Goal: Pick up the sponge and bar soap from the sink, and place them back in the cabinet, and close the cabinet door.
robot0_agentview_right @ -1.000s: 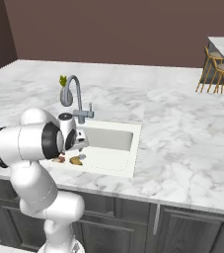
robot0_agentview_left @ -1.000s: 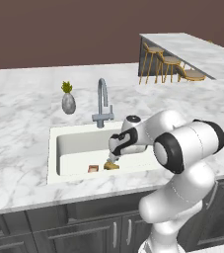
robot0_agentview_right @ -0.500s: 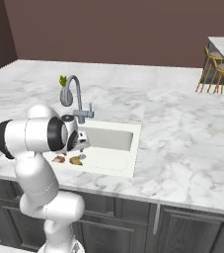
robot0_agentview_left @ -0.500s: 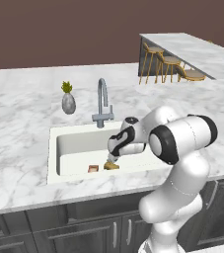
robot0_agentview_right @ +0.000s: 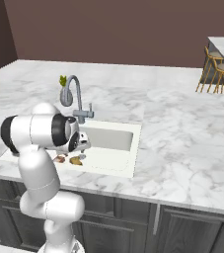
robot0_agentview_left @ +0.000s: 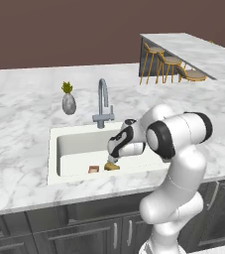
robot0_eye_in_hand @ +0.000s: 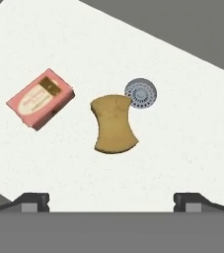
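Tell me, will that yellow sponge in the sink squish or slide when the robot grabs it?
Probably squish a bit: the sponge looks lumpy with pinched-in sides, like soft foam. It likely weighs little, being small compared with the sink. It lies flat on the sink floor, so it should not roll, though the open gripper might nudge it sideways.

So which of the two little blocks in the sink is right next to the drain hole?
The mustard-yellow sponge. Its corner sits right against the round grey drain, while the pink bar soap lies apart on the sponge's other side, away from the drain.
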### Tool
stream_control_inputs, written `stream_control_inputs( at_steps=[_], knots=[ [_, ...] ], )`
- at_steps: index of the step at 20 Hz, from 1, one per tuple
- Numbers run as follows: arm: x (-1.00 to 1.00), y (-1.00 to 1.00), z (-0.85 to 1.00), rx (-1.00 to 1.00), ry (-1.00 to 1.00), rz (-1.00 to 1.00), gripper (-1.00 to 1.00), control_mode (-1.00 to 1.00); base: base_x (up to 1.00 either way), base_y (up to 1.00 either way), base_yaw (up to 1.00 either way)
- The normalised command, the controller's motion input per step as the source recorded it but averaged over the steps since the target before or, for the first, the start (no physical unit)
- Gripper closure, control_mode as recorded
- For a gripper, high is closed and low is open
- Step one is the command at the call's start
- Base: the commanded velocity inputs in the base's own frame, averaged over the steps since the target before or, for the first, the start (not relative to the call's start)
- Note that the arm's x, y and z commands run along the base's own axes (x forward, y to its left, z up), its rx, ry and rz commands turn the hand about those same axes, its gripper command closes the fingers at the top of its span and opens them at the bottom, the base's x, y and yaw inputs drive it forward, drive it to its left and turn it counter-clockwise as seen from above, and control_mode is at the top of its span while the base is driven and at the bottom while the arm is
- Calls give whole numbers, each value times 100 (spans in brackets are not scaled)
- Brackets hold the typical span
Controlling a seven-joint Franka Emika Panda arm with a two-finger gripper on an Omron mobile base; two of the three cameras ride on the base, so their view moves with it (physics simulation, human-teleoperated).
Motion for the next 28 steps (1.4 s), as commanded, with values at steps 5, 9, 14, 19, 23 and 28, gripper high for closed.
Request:
stream_control_inputs(
  at_steps=[5, 9, 14, 19, 23, 28],
  knots=[
    [15, 0, -14, 0, 0, 0, -100, -100, 0, 0, 0],
    [12, 0, -14, 0, 0, 0, -100, -100, 0, 0, 0],
    [11, 0, -15, 0, 0, 0, -100, -100, 0, 0, 0],
    [9, 0, -14, 0, 0, 0, -100, -100, 0, 0, 0],
    [8, 3, -12, 0, 0, 0, -100, -100, 0, 0, 0],
    [5, 3, -13, 0, 0, 0, -100, -100, 0, 0, 0]
  ],
)
